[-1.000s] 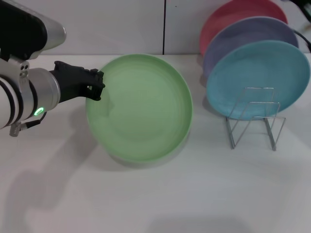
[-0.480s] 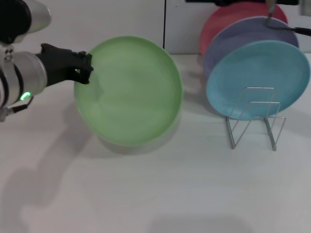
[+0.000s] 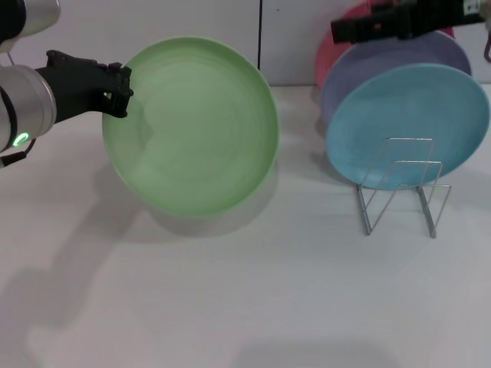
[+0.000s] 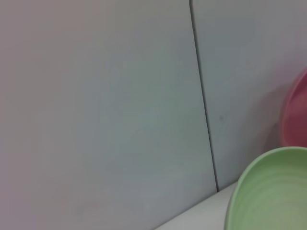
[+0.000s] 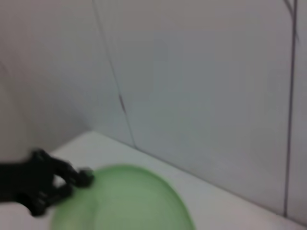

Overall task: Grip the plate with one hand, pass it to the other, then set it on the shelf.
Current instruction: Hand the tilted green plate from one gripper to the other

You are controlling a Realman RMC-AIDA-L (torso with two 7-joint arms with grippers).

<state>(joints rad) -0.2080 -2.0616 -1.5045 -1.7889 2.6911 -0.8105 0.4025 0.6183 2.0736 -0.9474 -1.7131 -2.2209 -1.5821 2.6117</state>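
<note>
The light green plate is held tilted above the table, its face toward me. My left gripper, black on a silver arm with a green light, is shut on the plate's left rim. My right gripper reaches in from the top right, above the stacked plates and apart from the green plate. The wire shelf stands at the right with its front loops free. The plate's edge shows in the left wrist view. The right wrist view shows the plate and the left gripper on its rim.
A sky-blue plate, a lavender plate and a pink plate lean in the back of the rack. A white wall with a dark seam stands behind the white table.
My left gripper has lifted the green plate up and to the left. My right gripper has come into view at the top right and moved left.
</note>
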